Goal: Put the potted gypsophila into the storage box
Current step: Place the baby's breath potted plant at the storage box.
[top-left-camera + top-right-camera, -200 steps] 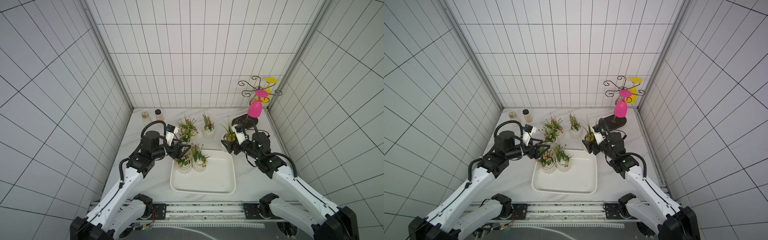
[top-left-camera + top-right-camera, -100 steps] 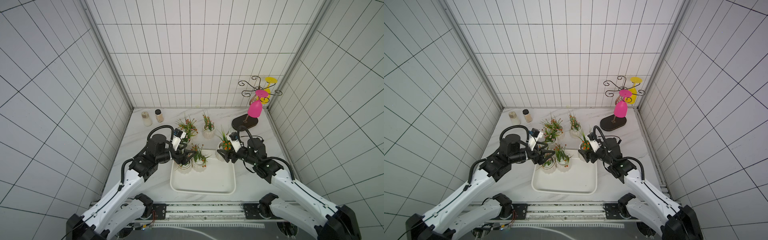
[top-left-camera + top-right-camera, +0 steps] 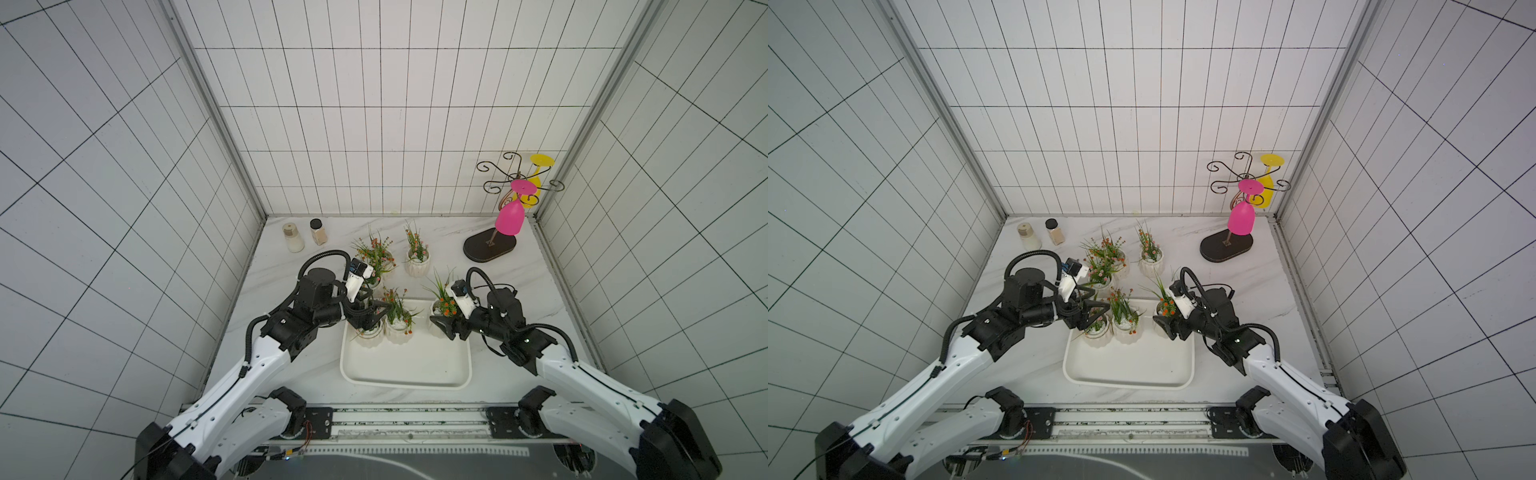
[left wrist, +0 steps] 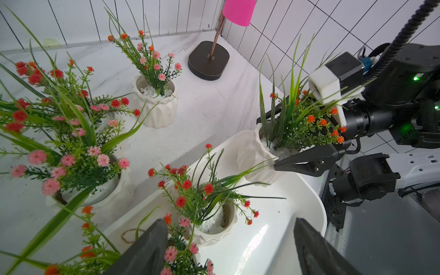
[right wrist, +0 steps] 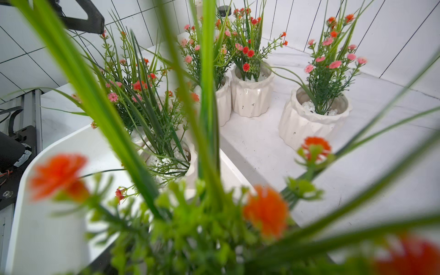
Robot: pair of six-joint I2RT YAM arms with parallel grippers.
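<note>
My right gripper is shut on a potted gypsophila with orange flowers, at the far right corner of the white storage box. In the left wrist view its fingers clamp that pot just over the box rim. Two potted gypsophila stand in the box's far left. My left gripper is open over the leftmost one, its fingers wide apart around pink flowers. Three more pots stand on the table behind the box.
Two lidded jars stand at the back left. A dark oval rack base at the back right carries a pink glass and a yellow one. Tiled walls close in on three sides.
My right arm has carried the orange-flowered pot from the table to the box's far right corner. My left gripper has shifted slightly back over the leftmost pot in the box.
</note>
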